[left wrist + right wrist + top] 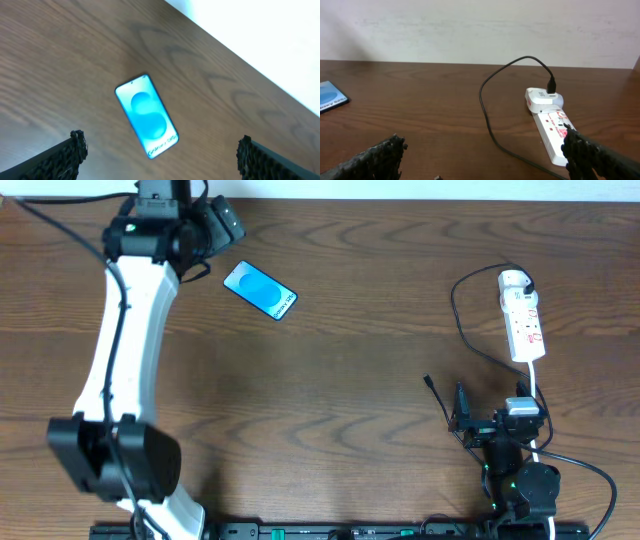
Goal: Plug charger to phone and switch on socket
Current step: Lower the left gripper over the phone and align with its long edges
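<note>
Nearest me, the right arm sits folded low at the table's (pixel 330 430) front edge. The right gripper (pixel 482 146) has its fingers spread wide with nothing between them, aimed across the wood. It looks parked there because the loose end of the charger (pixel 482 100) lies just ahead of it: in the overhead view the small plug tip (pixel 427 380) rests on the table close to the gripper, ready to be picked up. In the wrist view that tip drops below the frame, though a dark speck at the bottom edge may be it.

Farther back, the black cable loops up to the white adapter (pixel 542 99), already seated in the end of the socket (pixel 552 132). The red switch marks are too small for me to tell on from off. The thick white cord (pixel 535 380) disappears behind the right arm.

Farthest away, across the table, the phone (pixel 147 117) lies flat with its blue screen up, well apart from the plug. The left gripper (pixel 160 141) hangs over it with fingers wide apart, probably to steady it. I cannot see the phone's port.
</note>
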Robot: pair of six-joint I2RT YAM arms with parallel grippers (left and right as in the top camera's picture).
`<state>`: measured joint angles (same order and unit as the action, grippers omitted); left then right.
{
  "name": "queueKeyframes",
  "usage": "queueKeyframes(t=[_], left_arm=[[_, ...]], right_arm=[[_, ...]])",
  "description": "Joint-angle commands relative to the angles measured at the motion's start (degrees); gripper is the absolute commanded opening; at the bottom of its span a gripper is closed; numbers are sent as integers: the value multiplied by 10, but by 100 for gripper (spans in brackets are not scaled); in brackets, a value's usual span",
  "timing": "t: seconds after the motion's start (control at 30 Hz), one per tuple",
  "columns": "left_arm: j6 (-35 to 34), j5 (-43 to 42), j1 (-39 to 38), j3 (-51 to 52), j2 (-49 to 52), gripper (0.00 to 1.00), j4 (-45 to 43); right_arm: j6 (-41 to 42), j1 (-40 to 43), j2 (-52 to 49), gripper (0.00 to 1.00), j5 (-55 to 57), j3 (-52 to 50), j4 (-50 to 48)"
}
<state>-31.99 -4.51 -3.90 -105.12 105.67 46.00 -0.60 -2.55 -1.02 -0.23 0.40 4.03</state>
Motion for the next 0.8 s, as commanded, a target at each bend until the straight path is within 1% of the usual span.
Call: queueKeyframes(t=[0.0, 0.13, 0.23, 0.3, 0.37, 0.57, 0.77], left_arm=[[-64, 20, -17, -11, 40, 98, -21], [-104, 79, -42, -11, 77, 98, -42], [-129, 108, -61, -11, 103, 98, -58], [-153, 140, -74, -11, 125, 98, -59], [-162, 158, -83, -11, 145, 98, -59], [-177, 176, -87, -11, 207, 98, -62], [-181, 181, -85, -11, 254, 98, -93]], right_arm=[[3, 3, 3, 99, 1, -1, 2], [3, 3, 3, 99, 1, -1, 2], [3, 3, 3, 99, 1, -1, 2], [3, 3, 3, 99, 1, -1, 2], [3, 3, 3, 99, 1, -1, 2], [3, 3, 3, 99, 1, -1, 2], [3, 3, 3, 99, 1, -1, 2]])
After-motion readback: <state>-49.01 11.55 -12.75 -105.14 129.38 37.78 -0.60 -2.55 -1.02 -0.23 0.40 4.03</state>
